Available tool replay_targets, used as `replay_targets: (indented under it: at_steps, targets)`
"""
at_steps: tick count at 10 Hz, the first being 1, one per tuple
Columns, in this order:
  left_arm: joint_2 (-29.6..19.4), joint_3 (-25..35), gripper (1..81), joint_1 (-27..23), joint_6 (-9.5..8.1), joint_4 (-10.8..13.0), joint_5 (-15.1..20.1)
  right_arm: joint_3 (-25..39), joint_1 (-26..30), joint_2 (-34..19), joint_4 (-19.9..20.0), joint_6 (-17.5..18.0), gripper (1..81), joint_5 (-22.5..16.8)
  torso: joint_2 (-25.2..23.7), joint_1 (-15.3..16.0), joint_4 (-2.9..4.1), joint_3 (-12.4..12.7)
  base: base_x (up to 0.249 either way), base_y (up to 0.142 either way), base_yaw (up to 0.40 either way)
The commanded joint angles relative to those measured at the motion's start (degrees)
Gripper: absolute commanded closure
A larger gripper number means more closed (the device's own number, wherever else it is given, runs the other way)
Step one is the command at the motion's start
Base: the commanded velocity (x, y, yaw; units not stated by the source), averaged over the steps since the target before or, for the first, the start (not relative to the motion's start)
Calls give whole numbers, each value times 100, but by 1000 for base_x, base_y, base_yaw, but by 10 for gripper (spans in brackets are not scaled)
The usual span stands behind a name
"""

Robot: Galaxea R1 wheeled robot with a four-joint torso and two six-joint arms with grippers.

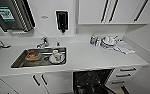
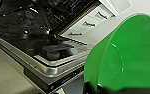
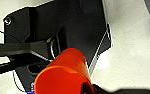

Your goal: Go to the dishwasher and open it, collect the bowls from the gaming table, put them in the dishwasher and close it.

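The dishwasher stands open under the white counter, its dark inside showing. In the left wrist view its door lies folded down with the racks behind it. A bright green bowl hangs close beside the door's edge, with my left gripper shut on its rim. An orange bowl is tilted in the air over the pale floor and my own dark base, with my right gripper shut on it. The gaming table is out of view.
A steel sink with a tap holds a few dishes. More dishes stand on the counter at the right. White drawers flank the dishwasher on the right, cupboard doors on the left. A wall closes the right side.
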Motion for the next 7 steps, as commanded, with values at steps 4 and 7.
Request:
replay_targets:
  at_steps: [4,7]
  targets:
    - [886,-466,811,-1570,-132,-161,1362,-11,43,-127,17,2,811,-309,2,0,0,-543,0,0,0]
    - [1123,-598,811,-1781,-211,-161,1600,-2,61,-118,17,2,811,-309,2,0,0,-902,0,0,0]
